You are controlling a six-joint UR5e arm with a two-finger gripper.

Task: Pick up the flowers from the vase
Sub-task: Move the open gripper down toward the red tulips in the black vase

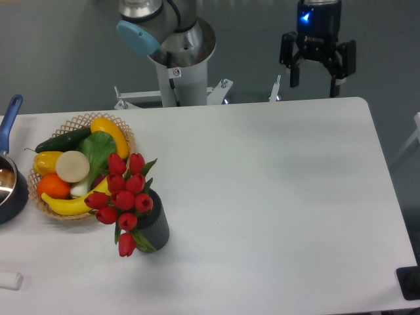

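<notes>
My claw (316, 73) hangs spread and empty beyond the table's far edge, well apart from the flowers (123, 197) in the vase (155, 226) beside the basket (79, 122); they look light and soft, so I'd pinch the bunched stems gently.

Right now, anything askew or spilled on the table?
Nothing spilled. The flowers sit in the vase but lean toward the wicker basket, one bud drooping low over the rim. The gripper hangs open far off, beyond the table's back edge.
</notes>
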